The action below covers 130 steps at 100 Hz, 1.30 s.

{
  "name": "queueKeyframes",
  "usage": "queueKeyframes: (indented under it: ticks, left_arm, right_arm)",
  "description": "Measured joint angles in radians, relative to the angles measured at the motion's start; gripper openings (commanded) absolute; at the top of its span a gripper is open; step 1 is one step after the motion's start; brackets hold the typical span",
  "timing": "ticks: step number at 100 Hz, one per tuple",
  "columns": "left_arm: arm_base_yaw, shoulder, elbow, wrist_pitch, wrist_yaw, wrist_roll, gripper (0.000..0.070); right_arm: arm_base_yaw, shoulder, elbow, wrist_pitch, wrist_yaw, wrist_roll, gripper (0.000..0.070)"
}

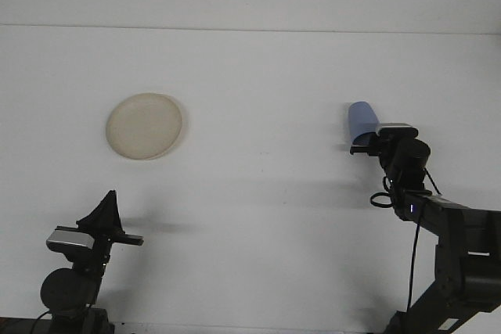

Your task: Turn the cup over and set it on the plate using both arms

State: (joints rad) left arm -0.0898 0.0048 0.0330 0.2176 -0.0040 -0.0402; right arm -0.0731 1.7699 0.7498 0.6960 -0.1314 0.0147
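Observation:
A blue cup [361,117] lies on the white table at the right, its near end hidden behind my right gripper [363,143]. That gripper sits right at the cup's near end, and its black body covers the contact. A round beige plate [145,126] rests on the table at the left, with nothing on it. My left gripper [111,198] stands low at the front left, well short of the plate, its dark fingers closed to a single point and holding nothing.
The table's far edge meets the wall along a line [250,27] across the top. The right arm [450,228] rises from the lower right corner with a cable looped beside it.

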Motion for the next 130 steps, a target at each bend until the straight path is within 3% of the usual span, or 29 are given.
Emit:
queueKeyframes:
  ticks: [21, 40, 67, 86, 103, 130]
  left_arm:
    - [0.000, 0.000, 0.000, 0.000, 0.000, 0.000, 0.0011]
    - [0.000, 0.000, 0.000, 0.000, 0.000, 0.000, 0.0011]
    - [0.000, 0.000, 0.000, 0.000, 0.000, 0.000, 0.0011]
    - [0.000, 0.000, 0.000, 0.000, 0.000, 0.000, 0.0011]
    - [0.000, 0.000, 0.000, 0.000, 0.000, 0.000, 0.0011]
    - [0.000, 0.000, 0.000, 0.000, 0.000, 0.000, 0.0011]
  right_arm:
    - [0.008, -0.019, 0.002, -0.042, 0.001, 0.000, 0.0000]
    - [0.071, -0.210, 0.001, -0.250, 0.039, 0.015, 0.0000]
    - [0.224, -0.624, 0.018, -0.713, 0.093, 0.135, 0.0000]
    - [0.393, -0.816, 0.150, -1.093, 0.180, 0.215, 0.0000]
    - [0.549, -0.801, 0.328, -1.407, 0.237, 0.284, 0.0000]
    - [0.716, -0.605, 0.603, -1.755, 0.237, 0.344, 0.0000]
